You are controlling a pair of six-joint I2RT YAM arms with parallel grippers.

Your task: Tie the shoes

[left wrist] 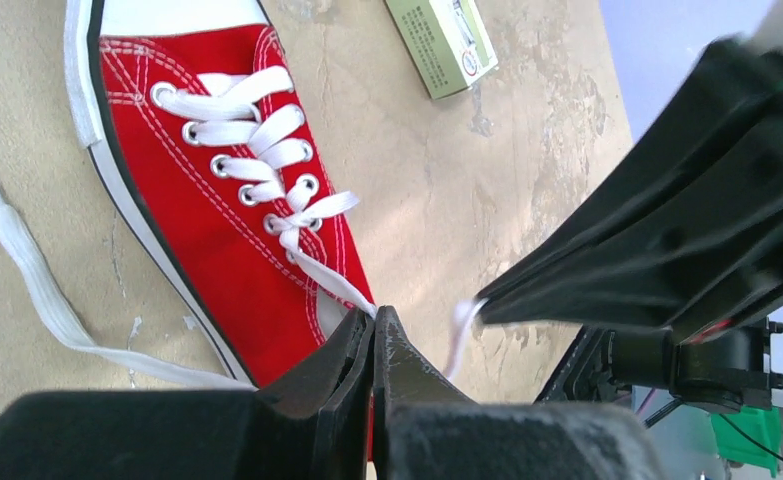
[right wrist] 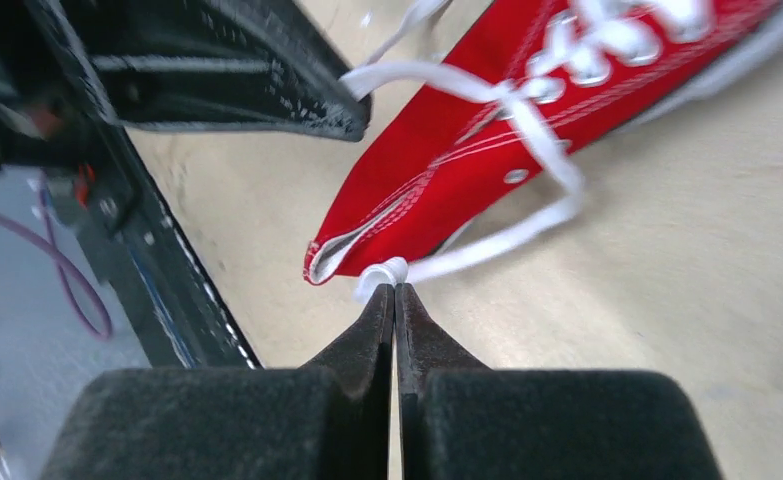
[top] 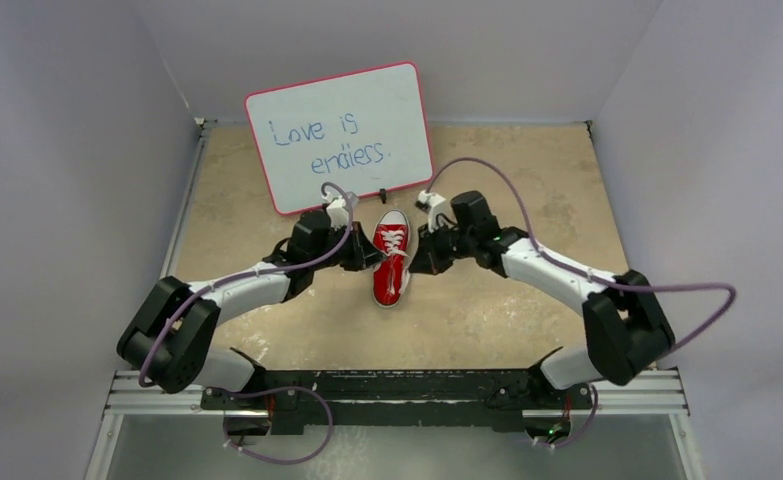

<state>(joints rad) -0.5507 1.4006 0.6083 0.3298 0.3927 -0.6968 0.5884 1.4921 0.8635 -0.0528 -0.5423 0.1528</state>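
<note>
The red sneaker [top: 391, 262] with white laces lies mid-table, toe towards the whiteboard. It also shows in the left wrist view [left wrist: 207, 200] and the right wrist view [right wrist: 447, 160]. My left gripper [left wrist: 375, 316] is at the shoe's left side near the heel opening, shut on a lace strand that runs up from the top eyelets. My right gripper [right wrist: 395, 290] is at the shoe's right side, shut on a folded bit of the other lace [right wrist: 507, 235]. The two grippers [top: 365, 250] [top: 419, 256] face each other across the shoe. A loose lace end [left wrist: 37, 285] trails on the table.
A whiteboard [top: 339, 135] with handwriting stands tilted just behind the shoe. A small pale green box [left wrist: 441, 38] lies on the table to the right of the shoe. Grey walls close in the table on the left, right and back. The arms' base rail [top: 397, 392] runs along the near edge.
</note>
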